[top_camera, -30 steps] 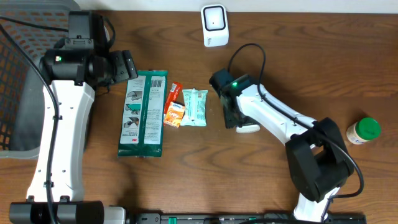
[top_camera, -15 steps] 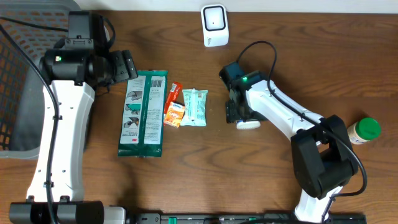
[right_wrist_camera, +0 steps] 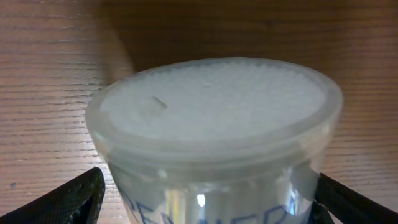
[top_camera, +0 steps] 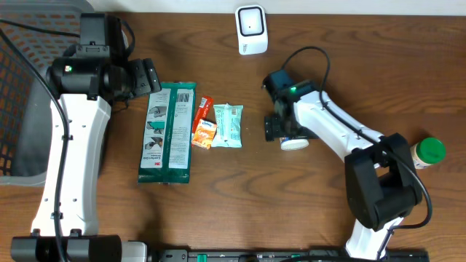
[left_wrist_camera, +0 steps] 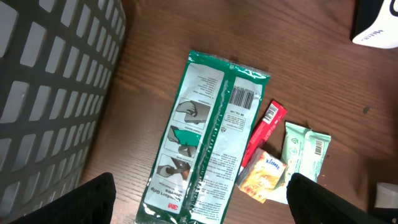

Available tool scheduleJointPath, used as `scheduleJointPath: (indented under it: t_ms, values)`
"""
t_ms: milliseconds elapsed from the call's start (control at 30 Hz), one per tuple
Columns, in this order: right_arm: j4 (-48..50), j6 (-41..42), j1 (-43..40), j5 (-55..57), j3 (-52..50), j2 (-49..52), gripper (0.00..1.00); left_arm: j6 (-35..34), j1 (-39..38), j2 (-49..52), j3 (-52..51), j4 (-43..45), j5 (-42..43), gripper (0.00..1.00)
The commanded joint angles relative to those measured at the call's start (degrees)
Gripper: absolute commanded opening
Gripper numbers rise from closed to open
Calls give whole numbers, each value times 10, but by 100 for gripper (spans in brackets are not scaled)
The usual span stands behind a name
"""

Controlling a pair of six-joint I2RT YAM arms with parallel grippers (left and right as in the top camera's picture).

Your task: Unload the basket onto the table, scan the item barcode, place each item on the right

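Observation:
A clear plastic tub with a white lid fills the right wrist view and rests on the wooden table. My right gripper straddles it, open, with one dark fingertip at each side of the tub. From overhead the tub shows just beyond the right gripper. The white barcode scanner stands at the table's back edge. My left gripper hangs open and empty above a green glove packet, and overhead shows the left gripper at that packet's back left.
A green packet, a red-and-orange snack pack and a pale green wipes pack lie side by side left of centre. A green-capped bottle stands at the right edge. A dark mesh basket stands at the far left.
My right arm has moved slightly back, the tub shifting with it. Its jaws have widened around the tub. The left arm has not moved.

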Motion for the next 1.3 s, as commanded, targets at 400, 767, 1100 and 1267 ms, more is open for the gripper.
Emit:
scheduleJointPath:
  t_ms: [400, 767, 1100, 1267]
  values:
    - [-8, -45, -16, -10, 31, -5, 95, 3, 2, 4, -1, -1, 4, 88]
    - [-5, -44, -17, -14, 31, -5, 86, 3, 2, 4, -1, -1, 4, 88]
    - [10, -40, -12, -20, 12, -5, 81, 3, 2, 4, -1, -1, 4, 88]
    - [10, -40, -12, -20, 11, -5, 79, 3, 2, 4, -1, -1, 4, 88]
